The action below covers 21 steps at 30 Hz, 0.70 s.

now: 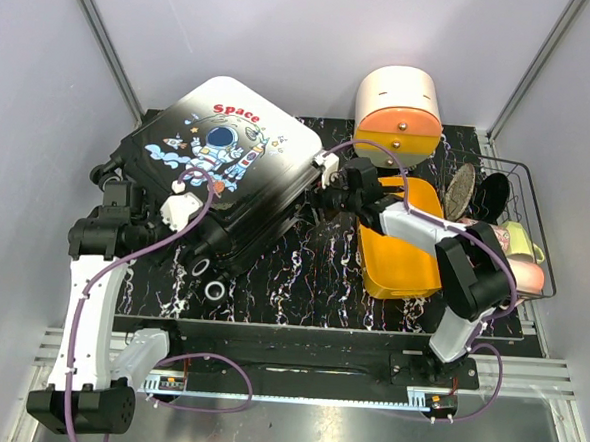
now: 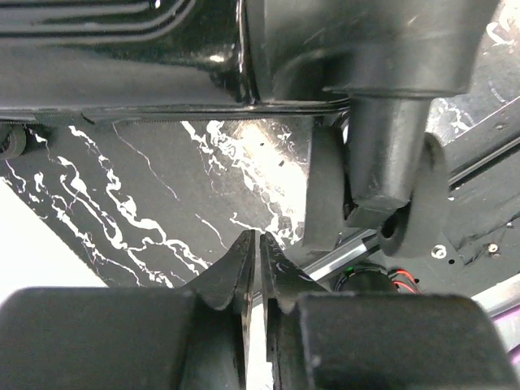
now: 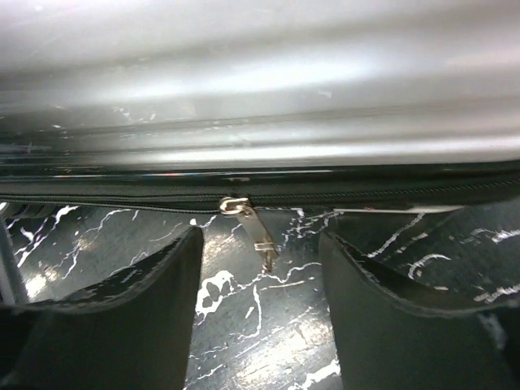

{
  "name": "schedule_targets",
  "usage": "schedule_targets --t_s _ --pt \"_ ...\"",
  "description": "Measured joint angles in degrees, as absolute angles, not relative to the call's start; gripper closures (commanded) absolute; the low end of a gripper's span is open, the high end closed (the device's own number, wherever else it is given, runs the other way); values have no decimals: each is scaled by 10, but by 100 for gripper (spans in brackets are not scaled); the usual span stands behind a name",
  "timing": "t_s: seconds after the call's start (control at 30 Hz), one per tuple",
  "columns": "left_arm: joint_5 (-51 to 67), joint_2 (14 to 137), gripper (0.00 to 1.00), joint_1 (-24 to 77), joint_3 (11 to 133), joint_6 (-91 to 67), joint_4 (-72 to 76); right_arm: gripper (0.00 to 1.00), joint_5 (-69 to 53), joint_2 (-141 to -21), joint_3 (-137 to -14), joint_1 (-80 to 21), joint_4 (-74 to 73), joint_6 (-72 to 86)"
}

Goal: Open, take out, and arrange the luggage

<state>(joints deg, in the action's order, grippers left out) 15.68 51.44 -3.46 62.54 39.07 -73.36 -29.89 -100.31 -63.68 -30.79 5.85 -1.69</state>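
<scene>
The luggage (image 1: 224, 147) is lying closed on the table's (image 1: 312, 272) rear left, its long axis running diagonally with the wheels toward the near left. The right end effector (image 1: 328, 171) is facing its right edge, jaws standing wide, with the zipper pull (image 3: 256, 231) hanging ungripped between them. The left end effector (image 2: 255, 244) is sitting pinched shut and empty beside a wheel (image 2: 325, 195). The right arm is nearer the zipper.

Red txt "Space" — luggage (image 1: 229, 152) lid
</scene>
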Motion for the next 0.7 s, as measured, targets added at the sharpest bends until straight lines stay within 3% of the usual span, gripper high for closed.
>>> schedule_targets --t_s 0.27,0.3,0.33,0.37,0.4,0.5,0.57,0.7 --pt "210 514 69 -35 661 389 -748 56 -369 -1050 -637 -310 81 -23" --pt "214 514 66 -35 664 390 -749 65 -377 -1052 -637 -310 84 -20" --pt "218 514 50 -36 667 390 -748 70 -386 -1053 -636 -310 87 -14" --pt "222 514 42 -37 669 390 -746 76 -391 -1053 -635 -310 94 -8" --pt "220 514 34 -39 671 394 -742 86 -397 -1053 -635 -310 99 -3" --pt "223 515 16 -44 678 397 -722 100 -396 -1053 -635 -309 112 14" --pt "228 515 10 -46 684 399 -708 100 -394 -1053 -633 -307 113 23" --pt "261 511 9 -45 692 388 -693 100 -382 -1049 -631 -308 112 25"
